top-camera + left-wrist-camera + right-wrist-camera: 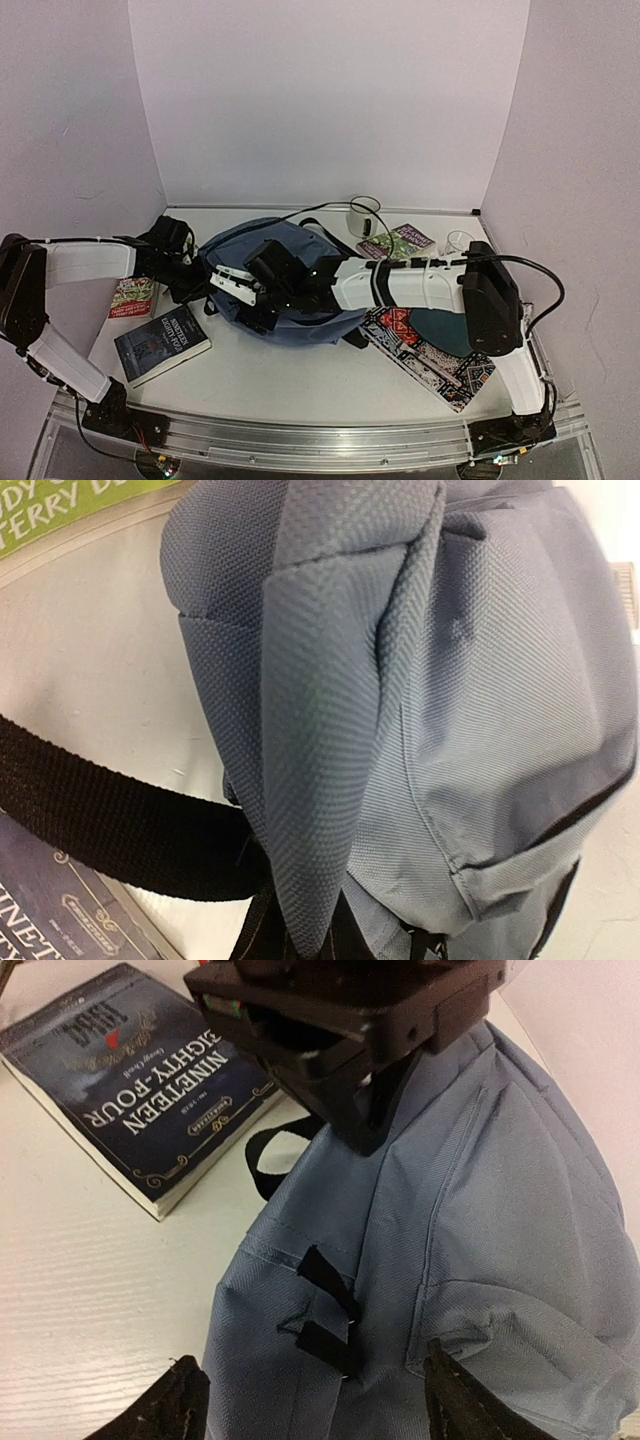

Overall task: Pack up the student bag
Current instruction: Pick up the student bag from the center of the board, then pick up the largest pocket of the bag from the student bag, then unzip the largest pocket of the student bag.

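Observation:
The student bag (300, 285), slate-blue fabric with black straps, lies in the middle of the table. My left gripper (200, 273) reaches in from the left and is shut on a raised fold of the bag's fabric (305, 880) at its left end. In the right wrist view that gripper (350, 1050) shows as a black block pinching the bag (470, 1220) from above. My right gripper (318, 1410) is open over the bag's near-left part, its dark fingertips (165, 1410) standing either side of two black zipper pulls (330, 1320). In the top view it (247, 293) sits on the bag.
A dark "Nineteen Eighty-Four" book (162, 345) lies front left, a red-and-green book (133, 297) behind it. A patterned cloth mat (430, 360) lies right of the bag under the right arm. At the back stand a cup (365, 213), a green-covered book (400, 240) and a clear cup (459, 241).

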Tool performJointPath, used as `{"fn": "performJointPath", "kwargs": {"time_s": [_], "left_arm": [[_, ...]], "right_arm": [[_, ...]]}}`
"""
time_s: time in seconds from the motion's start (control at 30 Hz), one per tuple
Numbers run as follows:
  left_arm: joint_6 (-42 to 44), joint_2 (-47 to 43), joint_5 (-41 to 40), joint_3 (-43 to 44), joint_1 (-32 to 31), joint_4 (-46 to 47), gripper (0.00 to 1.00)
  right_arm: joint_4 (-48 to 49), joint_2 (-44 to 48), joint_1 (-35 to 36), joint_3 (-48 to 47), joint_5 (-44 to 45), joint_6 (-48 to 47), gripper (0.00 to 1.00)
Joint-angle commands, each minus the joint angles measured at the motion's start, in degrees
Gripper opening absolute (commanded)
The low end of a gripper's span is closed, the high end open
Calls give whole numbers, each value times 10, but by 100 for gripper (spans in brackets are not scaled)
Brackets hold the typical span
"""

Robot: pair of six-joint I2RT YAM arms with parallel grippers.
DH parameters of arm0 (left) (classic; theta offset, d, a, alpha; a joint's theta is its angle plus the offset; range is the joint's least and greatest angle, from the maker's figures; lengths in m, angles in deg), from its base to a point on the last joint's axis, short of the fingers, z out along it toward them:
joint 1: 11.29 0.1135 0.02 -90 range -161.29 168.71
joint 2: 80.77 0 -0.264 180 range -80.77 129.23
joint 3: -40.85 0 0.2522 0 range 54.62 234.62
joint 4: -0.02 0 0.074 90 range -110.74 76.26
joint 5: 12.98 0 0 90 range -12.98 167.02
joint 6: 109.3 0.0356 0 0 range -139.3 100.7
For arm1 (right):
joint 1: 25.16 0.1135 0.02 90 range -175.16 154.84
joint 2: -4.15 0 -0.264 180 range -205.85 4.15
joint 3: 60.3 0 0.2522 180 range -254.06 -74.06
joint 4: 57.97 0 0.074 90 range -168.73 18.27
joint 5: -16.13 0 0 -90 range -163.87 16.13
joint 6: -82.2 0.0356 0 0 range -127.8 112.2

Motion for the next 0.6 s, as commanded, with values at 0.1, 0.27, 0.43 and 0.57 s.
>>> {"fn": "performJointPath", "kwargs": {"time_s": [0.1,0.27,0.43,0.57], "left_arm": [[0,-43,30,5,0,19,0],[3,-49,33,3,0,19,0],[8,-57,28,2,0,19,0],[11,-58,27,4,0,18,0]], "right_arm": [[-18,-36,3,-44,54,-63,63],[-19,-48,4,-55,67,-71,49],[-19,-52,3,-59,71,-71,34],[-19,-55,3,-61,71,-70,14]]}}
